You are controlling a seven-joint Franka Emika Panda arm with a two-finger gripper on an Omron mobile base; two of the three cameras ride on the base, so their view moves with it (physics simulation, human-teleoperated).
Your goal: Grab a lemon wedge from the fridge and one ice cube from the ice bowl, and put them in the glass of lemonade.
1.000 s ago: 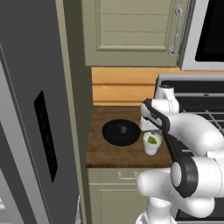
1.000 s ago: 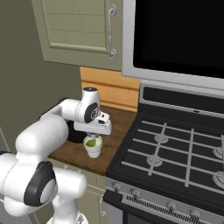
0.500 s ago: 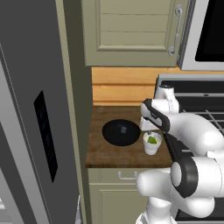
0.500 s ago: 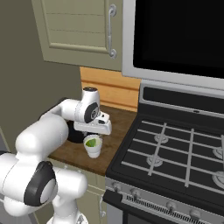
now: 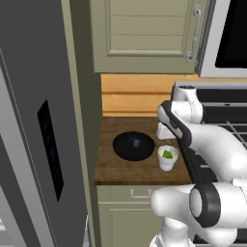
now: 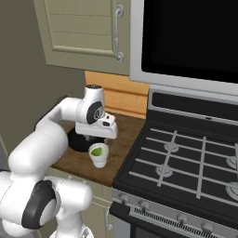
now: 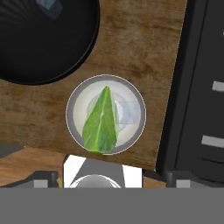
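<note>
Glass (image 7: 105, 114), frame centre, on desk (image 7: 135, 39): holds lemon wedge (image 7: 101, 124) and ice cube (image 7: 124, 110). Black bowl (image 7: 43, 39), upper left. My jaws: wide open.

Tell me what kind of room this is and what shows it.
A home kitchen, rendered in simulation. A gas stove with burner grates stands beside a wooden counter, beige-green cabinets hang above, and a tall grey fridge stands on the left.

Lemon wedge (image 7: 100, 122) in glass (image 7: 105, 114) – ice bowl (image 5: 133, 145) left of glass – stove (image 6: 186, 167) right.
</note>
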